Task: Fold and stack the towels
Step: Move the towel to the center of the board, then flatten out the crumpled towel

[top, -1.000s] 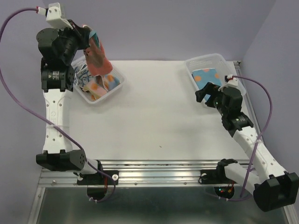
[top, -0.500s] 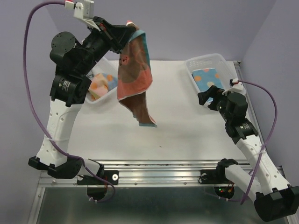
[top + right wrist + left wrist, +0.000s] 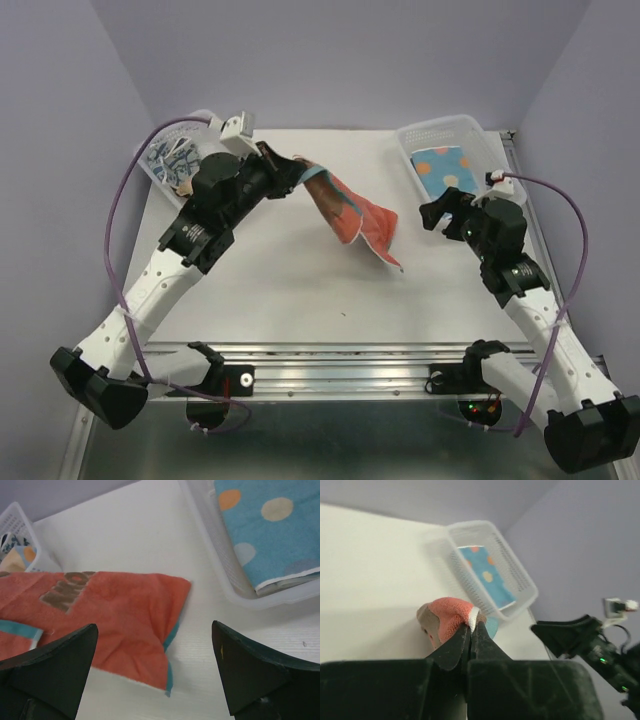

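The left claw (image 3: 471, 625) was pinched shut on one corner of the orange towel (image 3: 362, 218). The towel sloped down from that corner onto the middle of the desk (image 3: 300, 270) and lay rumpled there. The right claw (image 3: 440, 212) hung wide open and empty near the towel's far edge. To do this step well, the left claw should probably lower and drag the cloth flat, so a free corner was offered before any fold.

Free table (image 3: 300, 290) nearside of towel (image 3: 365, 215)
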Available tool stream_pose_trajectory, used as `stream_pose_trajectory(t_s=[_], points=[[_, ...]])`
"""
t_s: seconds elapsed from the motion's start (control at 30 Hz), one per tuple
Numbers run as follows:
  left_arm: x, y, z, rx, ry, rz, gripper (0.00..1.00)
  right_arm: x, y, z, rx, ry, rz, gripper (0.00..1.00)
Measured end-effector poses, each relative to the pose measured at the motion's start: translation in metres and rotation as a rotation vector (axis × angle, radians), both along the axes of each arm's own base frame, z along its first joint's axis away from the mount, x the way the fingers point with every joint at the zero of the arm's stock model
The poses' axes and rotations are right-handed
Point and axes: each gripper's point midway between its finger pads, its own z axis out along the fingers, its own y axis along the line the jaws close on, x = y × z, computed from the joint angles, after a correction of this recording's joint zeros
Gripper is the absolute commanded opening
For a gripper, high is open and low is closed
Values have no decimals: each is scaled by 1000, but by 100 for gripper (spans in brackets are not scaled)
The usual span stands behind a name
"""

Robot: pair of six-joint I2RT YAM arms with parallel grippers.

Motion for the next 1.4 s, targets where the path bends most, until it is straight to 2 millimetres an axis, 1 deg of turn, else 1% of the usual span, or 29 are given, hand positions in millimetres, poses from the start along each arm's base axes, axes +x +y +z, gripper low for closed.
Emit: stream_pose_trajectory(t_s=[0.03, 0.07, 0.1, 0.13, 0.17, 0.2, 0.23, 0.27, 0.3, 0.33, 0.4, 0.47, 0.57, 0.67, 0.73, 0.77, 0.83, 0.87, 0.9, 0.93, 1.0, 1.03, 1.07, 1.1, 1.17, 1.23, 1.27, 1.33, 1.4], points=[[5, 13, -22, 14, 41, 49, 10, 1, 2, -3, -1, 10, 12, 100], [14, 34, -57, 34, 102, 123, 11, 2, 6, -9, -4, 30, 30, 100], [23, 57, -84, 50, 155, 203, 11, 4, 9, -15, -7, 48, 45, 100], [30, 73, -103, 58, 197, 255, 11, 5, 11, -20, -9, 66, 59, 100], [39, 104, -139, 79, 276, 357, 11, 7, 14, -28, -11, 91, 74, 100], [44, 122, -157, 89, 319, 419, 22, 9, 18, -37, -12, 118, 92, 100], [47, 146, -182, 109, 381, 496, 30, 11, 21, -45, -15, 146, 107, 100], [47, 164, -199, 126, 427, 549, 68, 12, 23, -50, -16, 162, 119, 100], [46, 171, -205, 142, 444, 571, 98, 13, 28, -59, -19, 188, 136, 100], [46, 177, -209, 156, 454, 590, 99, 14, 30, -65, -22, 207, 145, 100], [49, 179, -206, 155, 442, 597, 99, 14, 36, -78, -32, 243, 169, 100], [50, 175, -201, 150, 427, 577, 99, 13, 43, -84, -41, 261, 190, 100], [51, 166, -197, 139, 412, 523, 99, 12, 59, -95, -72, 290, 240, 100], [49, 149, -192, 128, 392, 454, 99, 15, 78, -101, -103, 308, 285, 100], [45, 128, -187, 128, 367, 386, 99, 22, 89, -102, -123, 313, 301, 100], [40, 111, -185, 138, 353, 336, 99, 25, 92, -103, -127, 313, 306, 100], [32, 83, -184, 168, 322, 249, 99, 40, 99, -102, -143, 316, 299, 100], [25, 65, -184, 190, 303, 188, 99, 48, 101, -101, -147, 315, 289, 100], [17, 42, -186, 223, 275, 111, 99, 60, 103, -102, -156, 323, 274, 100], [7, 16, -194, 264, 257, 18, 99, 73, 106, -102, -162, 326, 262, 100], [-4, -13, -217, 345, 253, -84, 99, 94, 109, -104, -179, 334, 233, 100], [-7, -23, -230, 387, 258, -121, 99, 102, 109, -105, -189, 340, 213, 100], [-8, -29, -241, 415, 268, -142, 99, 108, 108, -106, -196, 347, 199, 100], [-11, -38, -262, 468, 286, -176, 99, 118, 106, -106, -214, 357, 170, 100], [-13, -43, -292, 539, 323, -206, 99, 127, 104, -106, -224, 359, 144, 100], [-15, -45, -314, 590, 352, -224, 99, 134, 100, -105, -220, 364, 122, 100], [-16, -46, -321, 607, 361, -230, 98, 138, 95, -103, -214, 367, 108, 100], [-15, -49, -335, 640, 380, -239, 89, 145, 86, -100, -201, 367, 83, 100], [-8, -56, -343, 662, 389, -241, 82, 149, 78, -99, -191, 365, 65, 100]])
